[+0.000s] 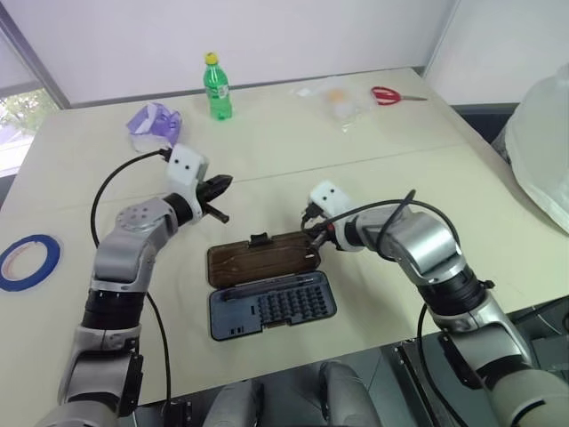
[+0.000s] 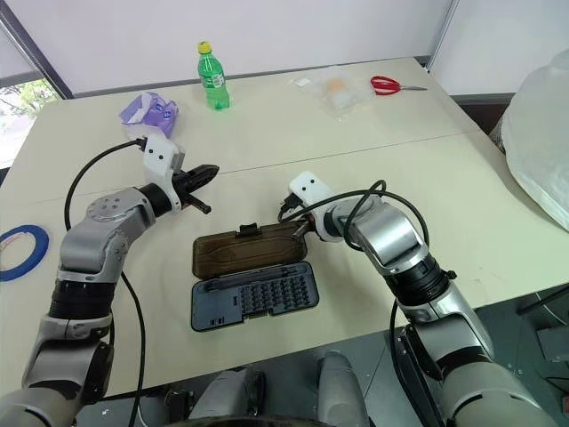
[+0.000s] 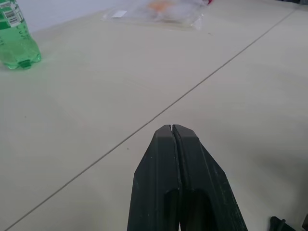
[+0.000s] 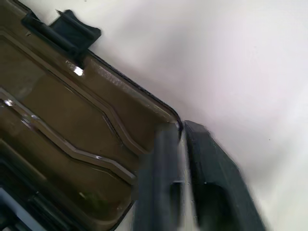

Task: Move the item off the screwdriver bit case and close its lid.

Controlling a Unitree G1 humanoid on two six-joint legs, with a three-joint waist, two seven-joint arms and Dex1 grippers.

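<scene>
Two grippers over the table. Left gripper hangs above bare tabletop, fingers clenched tight together with nothing between them, tips pointing toward the middle of the table. Bit case sits below and to the right of those tips, well apart from them.

Right gripper is angled down at the far right corner of the lid. Fingers are a little apart and straddle the lid's edge at that corner: one finger over the smoky-brown panel, the other on the table side. Whether they actually pinch the edge can't be told; the wrist view is blurred there.

Case lies open: lid flat on the table behind the tray, hinge between them, black latch tab on the lid's far edge, away from the right fingers along that edge. Tray with its rows of bits is on the near side of the right fingertips.

Blue tape ring is off the case, flat on the table near its left edge, far out to the left of the left gripper, clear of both sets of fingers.

Green bottle stands upright beyond the left fingertips; purple packet, clear bag and red scissors lie along the far side.
</scene>
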